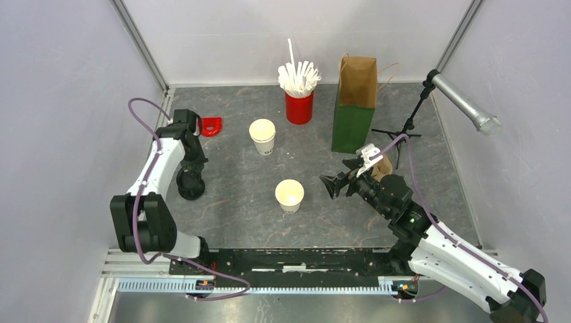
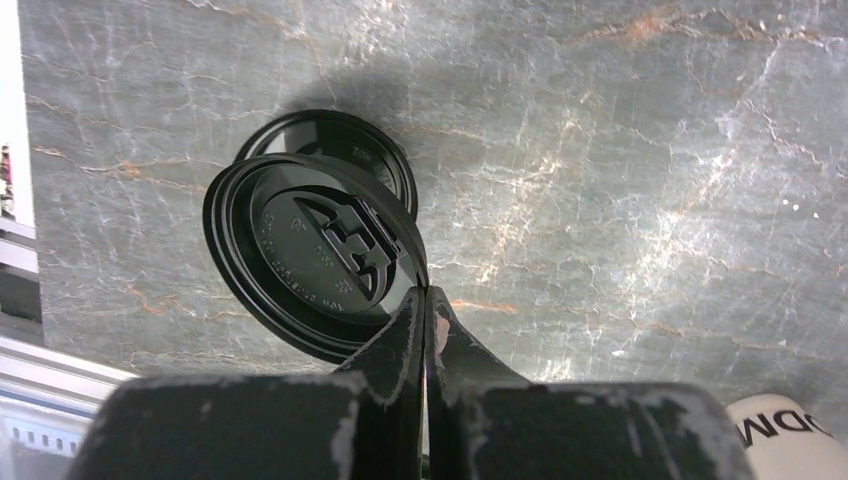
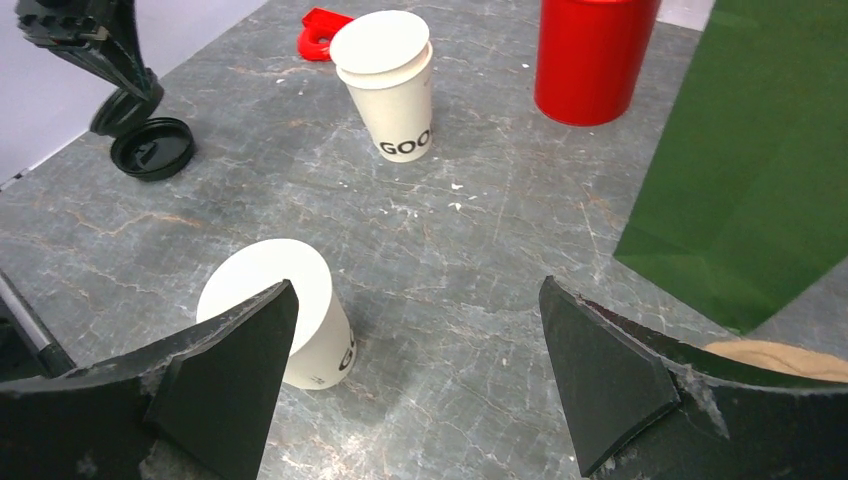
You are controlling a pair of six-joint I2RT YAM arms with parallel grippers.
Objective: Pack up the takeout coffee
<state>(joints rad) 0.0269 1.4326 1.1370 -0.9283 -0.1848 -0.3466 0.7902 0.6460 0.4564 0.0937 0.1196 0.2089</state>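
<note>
Looking down from the top camera, you find the coffee cup (image 1: 289, 195) standing upright and lidless near the middle of the table (image 1: 236, 215), well apart from the paper bag (image 1: 355, 108) at the back right. Your left gripper (image 2: 427, 300) is pinched tight on the rim of a black lid (image 2: 300, 260) — the fingers meet with only the lid's edge between them. It holds the lid tilted over a second lid (image 2: 345, 135) that lies flat on the table at the left side. Whether the two lids touch, you cannot tell.

Your right gripper (image 3: 415, 290) is spread as wide as it goes, with nothing in it, high beside the coffee cup on its right. In its own camera the cup shows just behind one finger.

Toward the back stands a stack of cups (image 1: 262, 136) with layered rims, and beyond that a red cup (image 1: 299, 106) full of white sticks (image 1: 298, 74). The paper bag is upright — brown at the top, green below. A small red piece (image 1: 211, 125) lies near the left arm, and a microphone (image 1: 464, 102) on a stand leans in from the right.
</note>
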